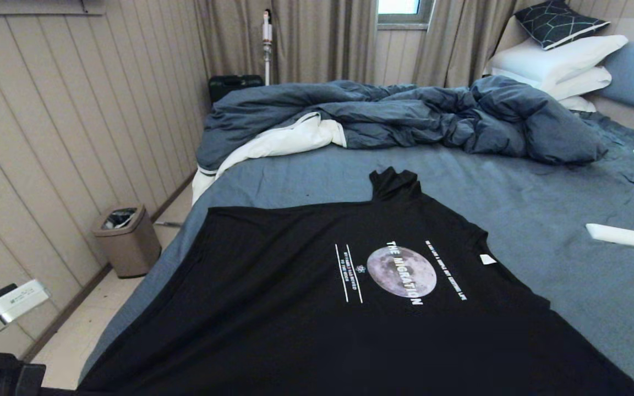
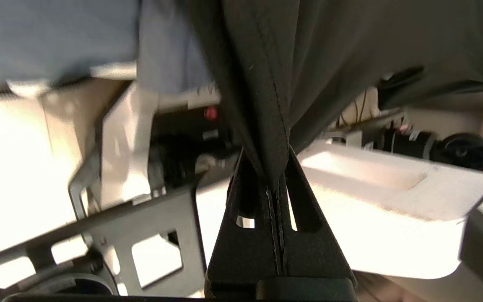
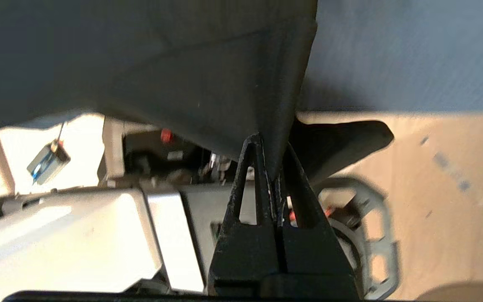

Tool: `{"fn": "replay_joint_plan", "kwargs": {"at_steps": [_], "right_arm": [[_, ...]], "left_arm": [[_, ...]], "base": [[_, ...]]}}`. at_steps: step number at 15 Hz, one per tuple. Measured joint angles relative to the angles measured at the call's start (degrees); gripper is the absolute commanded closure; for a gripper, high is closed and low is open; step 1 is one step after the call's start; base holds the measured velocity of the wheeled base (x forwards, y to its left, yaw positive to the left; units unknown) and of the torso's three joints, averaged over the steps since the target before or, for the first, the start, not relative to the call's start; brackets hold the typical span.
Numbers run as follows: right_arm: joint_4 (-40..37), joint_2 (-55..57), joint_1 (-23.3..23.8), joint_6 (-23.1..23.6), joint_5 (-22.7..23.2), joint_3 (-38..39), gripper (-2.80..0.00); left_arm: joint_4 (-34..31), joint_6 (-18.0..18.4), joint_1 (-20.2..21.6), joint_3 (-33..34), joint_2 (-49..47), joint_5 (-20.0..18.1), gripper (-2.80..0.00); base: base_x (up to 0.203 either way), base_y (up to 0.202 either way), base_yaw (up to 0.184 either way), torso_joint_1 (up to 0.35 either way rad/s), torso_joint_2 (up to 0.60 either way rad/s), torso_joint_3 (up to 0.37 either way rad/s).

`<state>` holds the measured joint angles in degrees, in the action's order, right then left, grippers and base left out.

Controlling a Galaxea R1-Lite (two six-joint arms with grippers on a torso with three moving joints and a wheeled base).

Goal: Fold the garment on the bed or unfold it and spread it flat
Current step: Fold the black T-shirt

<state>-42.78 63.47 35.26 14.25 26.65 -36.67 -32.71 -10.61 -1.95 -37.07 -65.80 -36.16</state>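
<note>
The garment (image 1: 306, 308), a black T-shirt with a grey moon print and white lettering, lies spread over the near half of the bed (image 1: 542, 220), print up, one sleeve pointing toward the duvet. Its near edge runs past the bottom of the head view, where neither gripper shows. In the left wrist view my left gripper (image 2: 276, 178) is shut on a gathered fold of the garment (image 2: 266, 84). In the right wrist view my right gripper (image 3: 273, 167) is shut on a corner of the garment (image 3: 208, 84), off the bed's edge above the floor.
A rumpled dark blue duvet (image 1: 405, 115) with white lining lies across the far part of the bed. White pillows (image 1: 559, 66) are stacked at the far right. A small brown bin (image 1: 127, 239) stands on the floor by the panelled wall on the left.
</note>
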Motion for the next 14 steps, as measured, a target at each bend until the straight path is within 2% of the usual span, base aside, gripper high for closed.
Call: {"fn": "replay_joint_plan", "kwargs": {"at_steps": [5,8,11,14], "right_arm": [[0.55,8.04,-0.39,-0.43,0.35,-9.13,0.0],[0.72,15.9,-1.6,-1.23,0.54,-14.26,0.0],[0.88,23.29,-4.98,-3.85,0.61,-19.62,0.0],[0.99,30.34,-9.82,-6.99,0.5,-25.89,0.0]], "left_arm": [[1.69,-0.33,0.02,-8.26,-8.01,-0.11,0.0],[5.94,-0.41,0.17,-10.12,-15.38,-0.28,0.0],[10.92,-0.72,1.08,-12.34,-21.94,-0.53,0.0],[11.57,-0.58,1.46,-15.47,-27.81,-0.77,0.0]], "base": [[0.0,0.0,0.0,0.0,0.0,0.0],[0.0,0.0,0.0,0.0,0.0,0.0],[0.0,0.0,0.0,0.0,0.0,0.0],[0.0,0.0,0.0,0.0,0.0,0.0]]}}
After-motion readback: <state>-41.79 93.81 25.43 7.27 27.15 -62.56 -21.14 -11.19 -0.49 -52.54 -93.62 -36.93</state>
